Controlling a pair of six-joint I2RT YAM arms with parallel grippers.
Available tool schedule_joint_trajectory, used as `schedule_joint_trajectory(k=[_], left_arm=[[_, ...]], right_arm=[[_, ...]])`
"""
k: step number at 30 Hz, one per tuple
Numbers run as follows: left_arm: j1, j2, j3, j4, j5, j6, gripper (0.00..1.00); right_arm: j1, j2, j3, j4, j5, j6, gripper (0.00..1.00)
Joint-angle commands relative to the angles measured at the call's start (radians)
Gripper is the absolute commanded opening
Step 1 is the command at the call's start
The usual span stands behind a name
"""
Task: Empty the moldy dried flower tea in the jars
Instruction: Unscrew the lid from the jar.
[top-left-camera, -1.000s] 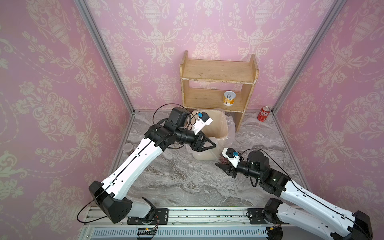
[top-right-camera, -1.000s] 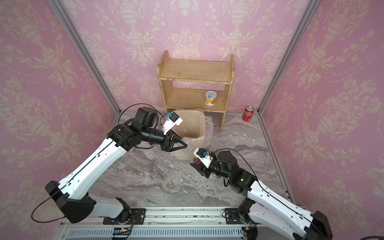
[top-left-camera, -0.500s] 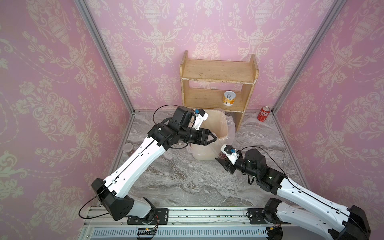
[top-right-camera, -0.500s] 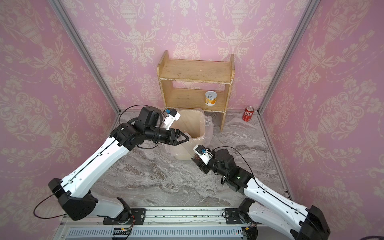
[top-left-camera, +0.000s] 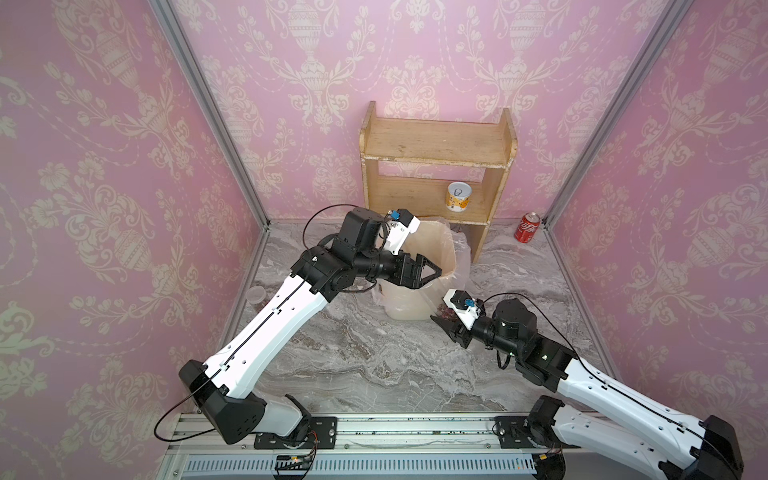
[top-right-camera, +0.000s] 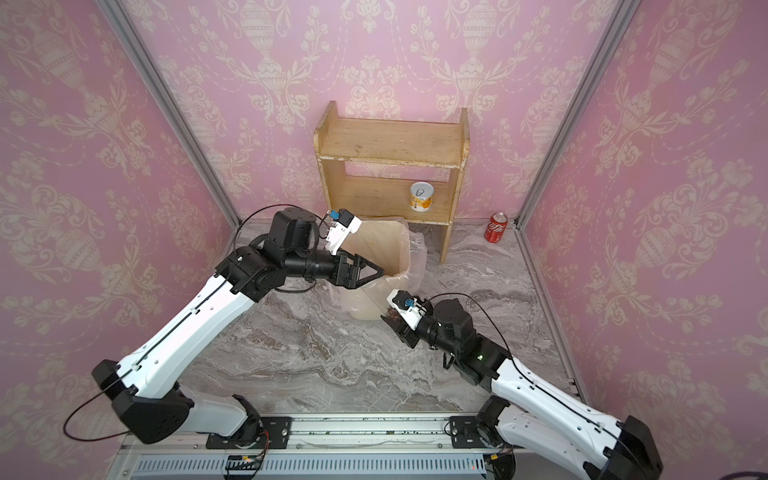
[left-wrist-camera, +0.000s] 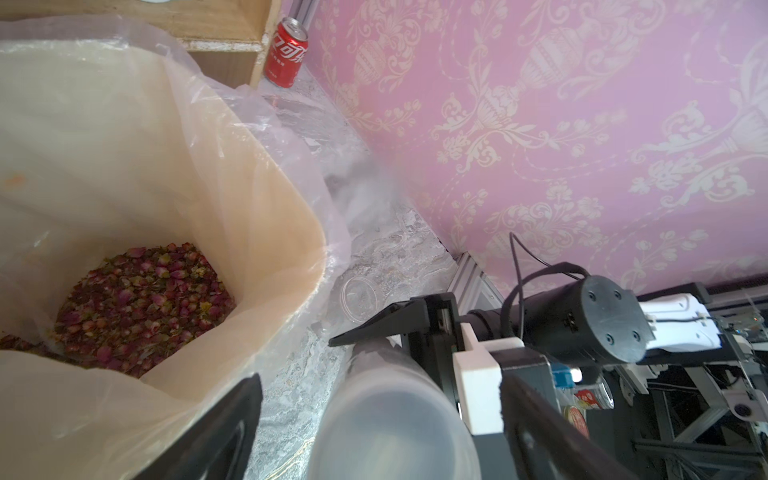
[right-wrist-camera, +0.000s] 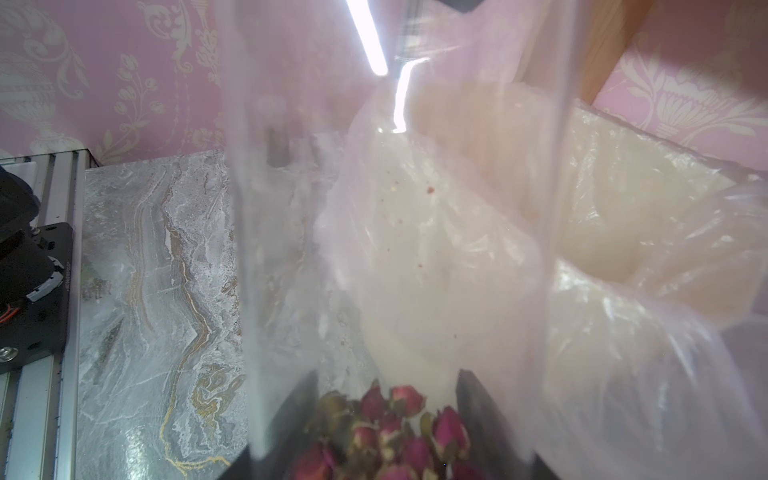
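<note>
The right fingers (right-wrist-camera: 478, 415) clamp a clear jar (right-wrist-camera: 395, 249), with dried rosebud tea (right-wrist-camera: 386, 428) lying at its base between them. The lined bin (right-wrist-camera: 648, 216) stands just beyond the jar. The left fingers (left-wrist-camera: 232, 424) stand spread wide. A blurred translucent lid (left-wrist-camera: 390, 419) sits between them, with a gap to each finger. Beyond their tips, down inside the bin, lies a heap of buds (left-wrist-camera: 137, 307).
</note>
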Motion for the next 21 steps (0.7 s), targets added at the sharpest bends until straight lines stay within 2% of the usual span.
schedule_joint_trajectory(k=[1, 4, 9, 12, 15, 21], left_arm=[[0.036, -0.049, -0.007, 0.005, 0.219, 0.23, 0.96], [0.075, -0.05, 0.009, -0.09, 0.374, 0.399, 0.98], [0.105, -0.033, 0.036, -0.244, 0.462, 0.596, 0.96], [0.105, -0.036, 0.014, -0.233, 0.495, 0.615, 0.94], [0.105, -0.065, -0.045, -0.15, 0.516, 0.581, 0.91], [0.104, -0.087, -0.088, -0.109, 0.478, 0.566, 0.84]], right_arm=[[0.005, -0.031, -0.014, 0.03, -0.062, 0.017, 0.3], [0.005, -0.047, -0.019, 0.021, -0.134, 0.03, 0.31], [0.001, -0.06, -0.02, 0.01, -0.241, 0.059, 0.31], [0.001, -0.056, -0.019, 0.01, -0.284, 0.076, 0.31], [-0.003, -0.049, -0.014, 0.009, -0.299, 0.09, 0.31], [-0.027, -0.035, -0.008, 0.022, -0.344, 0.128, 0.3]])
